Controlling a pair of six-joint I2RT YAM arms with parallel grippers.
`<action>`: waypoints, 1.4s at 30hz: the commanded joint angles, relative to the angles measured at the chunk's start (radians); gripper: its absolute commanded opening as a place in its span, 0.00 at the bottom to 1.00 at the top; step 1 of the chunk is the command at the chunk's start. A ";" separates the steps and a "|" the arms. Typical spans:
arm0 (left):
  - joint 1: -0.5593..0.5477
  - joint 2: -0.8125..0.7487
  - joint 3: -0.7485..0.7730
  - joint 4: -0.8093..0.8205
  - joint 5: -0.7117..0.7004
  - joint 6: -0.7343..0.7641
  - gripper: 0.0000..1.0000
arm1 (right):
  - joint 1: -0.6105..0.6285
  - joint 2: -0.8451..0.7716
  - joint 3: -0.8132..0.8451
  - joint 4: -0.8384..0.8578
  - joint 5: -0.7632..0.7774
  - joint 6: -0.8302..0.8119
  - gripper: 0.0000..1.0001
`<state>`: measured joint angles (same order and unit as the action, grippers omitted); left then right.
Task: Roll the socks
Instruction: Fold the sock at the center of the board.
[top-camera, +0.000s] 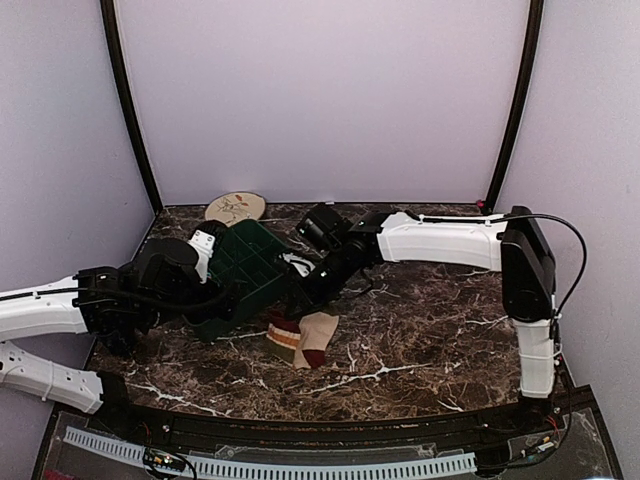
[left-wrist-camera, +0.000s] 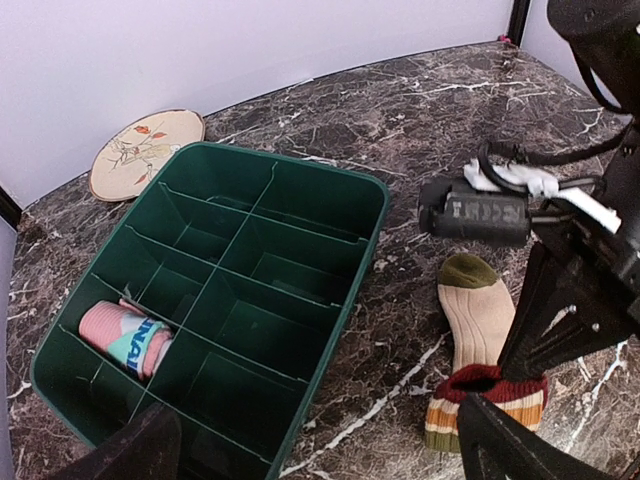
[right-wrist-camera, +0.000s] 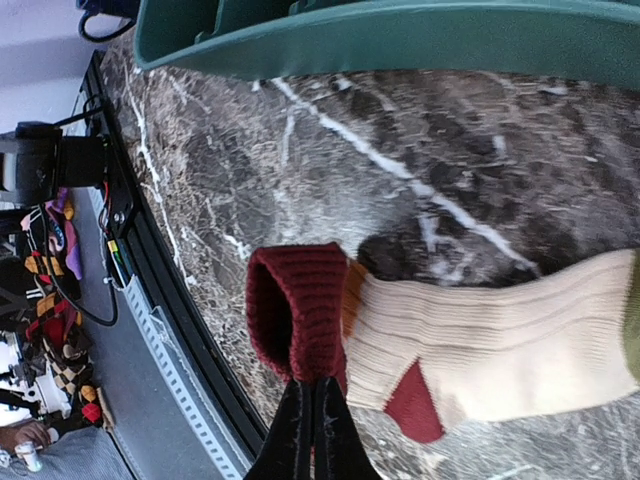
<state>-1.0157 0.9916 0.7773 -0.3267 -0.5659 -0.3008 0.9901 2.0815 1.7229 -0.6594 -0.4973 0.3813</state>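
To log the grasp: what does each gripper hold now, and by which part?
The right gripper pinches the tan sock by its dark red cuff; the left gripper holds nothing.

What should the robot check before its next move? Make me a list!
1. Right gripper pinching the striped sock by its red cuff: ok.
2. Striped sock rolled up: not ok, it lies mostly flat on the table.
3. Pink sock rolled and inside the green tray: ok.
4. Empty tray compartments for the next sock: ok.
5. Left gripper open, holding nothing: ok.
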 joint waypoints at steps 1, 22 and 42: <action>-0.005 0.052 0.031 0.073 0.009 0.036 0.99 | -0.044 -0.059 -0.025 0.008 -0.015 -0.034 0.00; -0.006 0.290 0.097 0.191 0.120 0.057 0.99 | -0.179 -0.135 -0.161 -0.005 0.020 -0.119 0.00; -0.053 0.574 0.155 0.283 0.264 0.098 0.99 | -0.240 -0.060 -0.187 0.038 0.054 -0.159 0.00</action>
<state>-1.0538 1.5475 0.9161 -0.0708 -0.3573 -0.2310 0.7761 1.9995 1.5486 -0.6533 -0.4541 0.2329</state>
